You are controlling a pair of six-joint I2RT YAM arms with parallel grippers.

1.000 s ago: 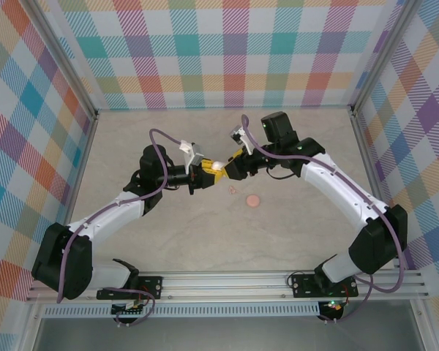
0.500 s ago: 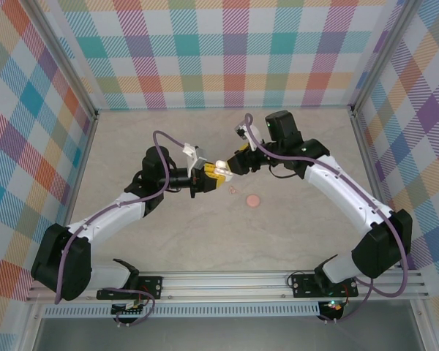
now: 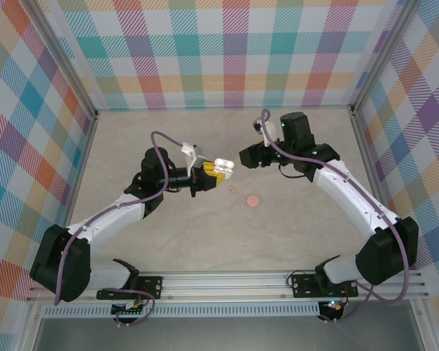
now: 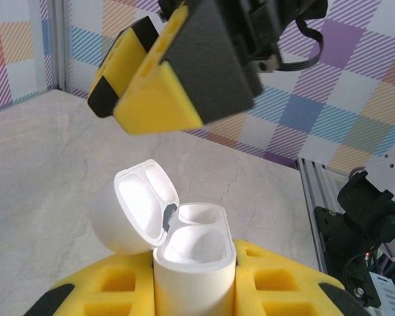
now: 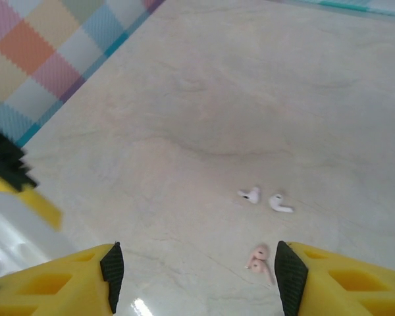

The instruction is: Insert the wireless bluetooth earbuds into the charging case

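Note:
The white charging case (image 4: 194,263) stands upright between the yellow fingers of my left gripper (image 4: 194,293), which is shut on it. Its lid (image 4: 135,204) is swung open to the left and both sockets are empty. From above, the case (image 3: 222,166) is held over the middle of the table. My right gripper (image 3: 247,156) hangs open a short way to its right, nothing between its fingers (image 5: 194,280). Two white earbuds (image 5: 250,195) (image 5: 280,203) lie side by side on the table beyond the right gripper.
A tiny pinkish bit (image 5: 258,258) lies near the right finger, also visible from above (image 3: 233,189). A flat salmon-pink disc (image 3: 253,199) sits on the marble tabletop (image 3: 205,234). Plaid walls (image 3: 234,58) close in the back and sides.
The right gripper, which was at the case one second ago, has drawn back to the right and stands apart from it. The case lid now stands open.

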